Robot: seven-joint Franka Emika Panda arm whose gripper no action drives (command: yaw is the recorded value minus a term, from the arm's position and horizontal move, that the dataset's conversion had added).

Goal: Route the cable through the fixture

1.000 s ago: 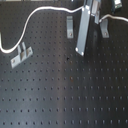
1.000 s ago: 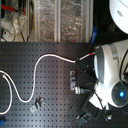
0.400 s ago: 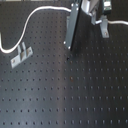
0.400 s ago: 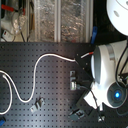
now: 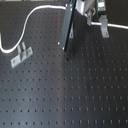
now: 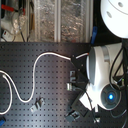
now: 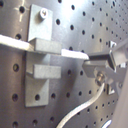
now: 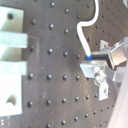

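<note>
Black perforated board across the whole first exterior view. One white cable, entering at the left edge, arching to the top centre, then vanishing behind the dark gripper and showing again at the upper right. Two brackets counted: one at left centre, close to the cable, and one at the upper right, touching or just beside it. Jaws too dark to read from this side.

Second exterior view: same board from above, plus something unseen elsewhere, the bulky white arm filling the right side and hiding the gripper. Cable in one long S from the left edge, dipping to lower left and rising to the centre, ending under the arm. Two brackets clear: lower left, centre.

Second wrist view: one grey bracket close up, cable crossing its upper block and reaching the gripper, fingers clenched on it. Second stretch of cable drooping below the fingers.

First wrist view: one bracket, no cable seen at it from this angle. Cable curving down into the clamped gripper.
</note>
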